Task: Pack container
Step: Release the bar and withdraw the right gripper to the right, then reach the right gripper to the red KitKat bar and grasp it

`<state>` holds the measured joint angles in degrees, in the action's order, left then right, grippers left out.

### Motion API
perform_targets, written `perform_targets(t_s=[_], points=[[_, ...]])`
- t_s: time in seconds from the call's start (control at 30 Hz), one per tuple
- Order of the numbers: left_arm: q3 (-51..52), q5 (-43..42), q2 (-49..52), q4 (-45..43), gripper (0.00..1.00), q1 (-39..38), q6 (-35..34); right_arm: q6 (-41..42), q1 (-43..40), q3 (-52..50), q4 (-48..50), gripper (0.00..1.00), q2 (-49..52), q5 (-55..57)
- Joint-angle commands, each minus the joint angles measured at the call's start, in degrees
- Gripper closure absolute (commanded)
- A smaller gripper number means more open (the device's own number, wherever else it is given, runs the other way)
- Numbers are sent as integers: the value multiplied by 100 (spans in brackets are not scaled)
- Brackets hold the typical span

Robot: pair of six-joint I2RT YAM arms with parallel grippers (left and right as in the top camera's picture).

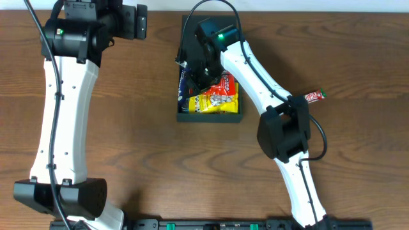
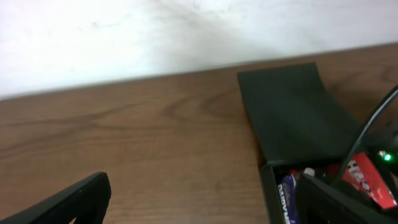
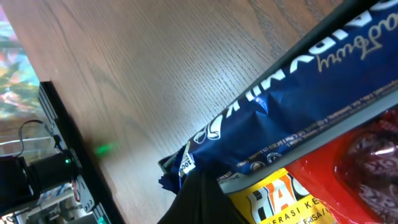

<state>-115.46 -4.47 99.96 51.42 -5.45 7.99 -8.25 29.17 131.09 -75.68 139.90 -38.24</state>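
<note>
The dark container point(image 1: 209, 117) sits at the table's middle back, with its flap lid point(image 2: 292, 115) open toward the wall. Inside lie a yellow packet point(image 1: 217, 102), a red packet point(image 1: 228, 83) and a blue chocolate bar point(image 1: 183, 86) along the left wall. My right gripper point(image 1: 197, 67) reaches into the container. In the right wrist view its dark fingers point(image 3: 199, 199) are closed on the end of the blue bar point(image 3: 298, 106), above the red-yellow packet point(image 3: 311, 193). My left gripper point(image 2: 202, 205) is open and empty, left of the container.
A small red snack packet point(image 1: 314, 96) lies on the wood table to the right of the container, beside the right arm's elbow. A white wall runs along the table's far edge point(image 2: 124, 81).
</note>
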Motion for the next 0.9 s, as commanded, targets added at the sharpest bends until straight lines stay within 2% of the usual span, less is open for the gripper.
perform_targets(t_s=[0.0,0.17,0.33,0.53,0.57,0.6,0.63,0.67,0.7,0.73,0.87], points=[[-57,13,-70,131,5,24,105,-125,-26,28,79,99,-39,-199],[-15,-522,9,603,5,24,275,586,-382,249,114,99,-105,833],[155,-1355,299,872,5,24,319,1010,-1303,522,96,98,-549,1115],[326,-2347,1073,1266,3,-72,317,1683,-2562,522,-901,98,-1045,2592],[326,-2406,1145,1287,6,-96,317,1681,-2671,520,-1019,99,-1045,2634],[326,-2455,1270,1309,27,-153,317,1683,-2815,503,-1150,98,-1040,2704],[326,-2459,1351,1322,38,-205,317,1687,-2881,483,-1189,99,-1040,2776],[326,-2457,1449,1331,63,-269,317,1705,-2977,476,-1244,98,-1040,2920],[326,-2457,1554,1331,81,-345,317,1703,-3051,476,-1268,98,-1040,3029],[326,-2459,1633,1331,94,-409,315,1703,-3110,474,-1287,99,-1040,3115],[326,-2441,1974,1292,94,-763,315,1700,-3348,448,-1331,99,-1040,3224]])
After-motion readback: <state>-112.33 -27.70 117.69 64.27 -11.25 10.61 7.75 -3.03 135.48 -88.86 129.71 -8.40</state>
